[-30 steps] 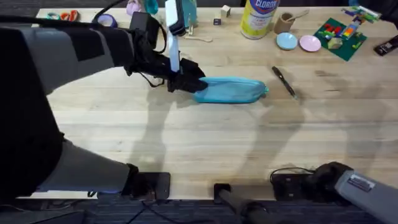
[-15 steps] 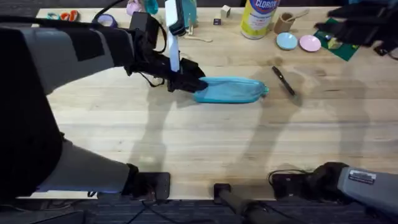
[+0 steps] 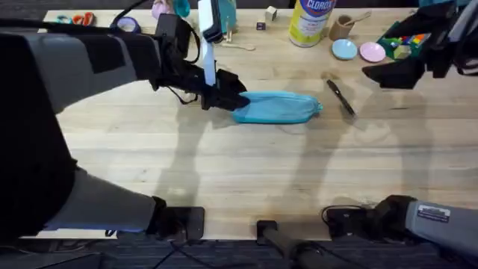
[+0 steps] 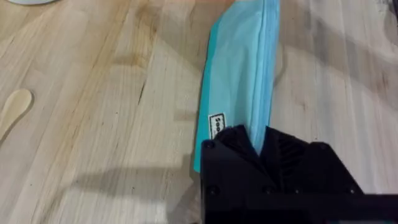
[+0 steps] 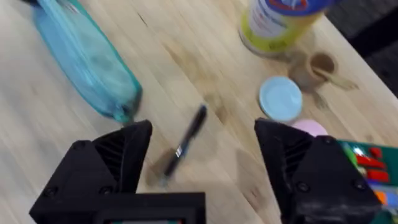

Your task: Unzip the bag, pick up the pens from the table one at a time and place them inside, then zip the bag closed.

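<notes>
One bag (image 3: 276,107) and just one pen (image 3: 340,98) that I can count on the table (image 3: 246,172). The light blue pouch lies lengthwise around the center of the overhead frame, a bit above the middle, and the pen sits just off its right end, tilted, not touching it.

The left gripper (image 3: 224,99) has the pouch's left end pinched between its black fingers, so that tip of the bag is covered up. In the left wrist view the fingers (image 4: 230,149) are closed on the fabric right at the zipper line, but the zipper pull itself is hidden under them.

The right gripper (image 3: 388,75) hangs in the upper right of the overhead frame, off to the right of the pen and touching nothing. Its fingers (image 5: 118,155) are spread wide, and the pen shows in the gap between them in its wrist view. That view is blurry, so pen details are hard to make out.
</notes>
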Action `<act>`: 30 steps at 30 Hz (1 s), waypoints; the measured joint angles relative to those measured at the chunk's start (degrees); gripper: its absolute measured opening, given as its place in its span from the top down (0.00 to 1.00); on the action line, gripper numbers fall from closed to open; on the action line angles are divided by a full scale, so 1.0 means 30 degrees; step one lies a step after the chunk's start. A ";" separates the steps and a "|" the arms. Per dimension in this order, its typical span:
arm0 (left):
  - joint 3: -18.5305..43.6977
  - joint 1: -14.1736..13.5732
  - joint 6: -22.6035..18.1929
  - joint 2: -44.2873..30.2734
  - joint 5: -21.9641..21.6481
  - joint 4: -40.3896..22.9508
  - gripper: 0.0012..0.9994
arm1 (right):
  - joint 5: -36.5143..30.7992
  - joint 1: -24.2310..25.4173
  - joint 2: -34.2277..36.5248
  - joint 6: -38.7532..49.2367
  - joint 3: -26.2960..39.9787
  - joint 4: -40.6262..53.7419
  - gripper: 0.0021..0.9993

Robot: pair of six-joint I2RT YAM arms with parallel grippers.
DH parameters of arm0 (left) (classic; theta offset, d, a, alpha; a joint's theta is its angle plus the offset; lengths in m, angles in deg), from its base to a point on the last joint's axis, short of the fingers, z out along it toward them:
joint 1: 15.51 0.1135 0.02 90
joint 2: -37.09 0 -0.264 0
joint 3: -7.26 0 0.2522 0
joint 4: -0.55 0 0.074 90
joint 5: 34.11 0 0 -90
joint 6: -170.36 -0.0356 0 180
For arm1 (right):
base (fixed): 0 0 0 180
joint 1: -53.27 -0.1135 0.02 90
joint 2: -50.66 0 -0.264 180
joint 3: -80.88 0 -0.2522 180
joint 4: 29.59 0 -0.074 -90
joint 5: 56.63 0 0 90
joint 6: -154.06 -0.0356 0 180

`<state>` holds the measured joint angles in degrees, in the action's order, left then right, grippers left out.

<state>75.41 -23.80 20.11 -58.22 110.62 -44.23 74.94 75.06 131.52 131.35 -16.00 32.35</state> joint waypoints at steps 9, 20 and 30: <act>0.0000 0.0000 0.0000 0.0000 0.0002 0.0000 0.96 | -0.1930 0.0047 0.0000 0.1561 0.0000 0.0035 0.00; 0.0000 0.0000 0.0000 0.0000 0.0002 0.0007 0.96 | -0.1252 0.0230 0.0952 0.7863 0.0007 0.4325 0.00; 0.0000 0.0000 0.0000 0.0000 -0.0003 0.0007 0.96 | 0.0600 0.0673 0.3586 1.0981 0.0007 0.5016 0.00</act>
<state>75.41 -23.80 20.11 -58.22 110.61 -44.21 76.74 77.08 142.27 164.29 -15.98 47.40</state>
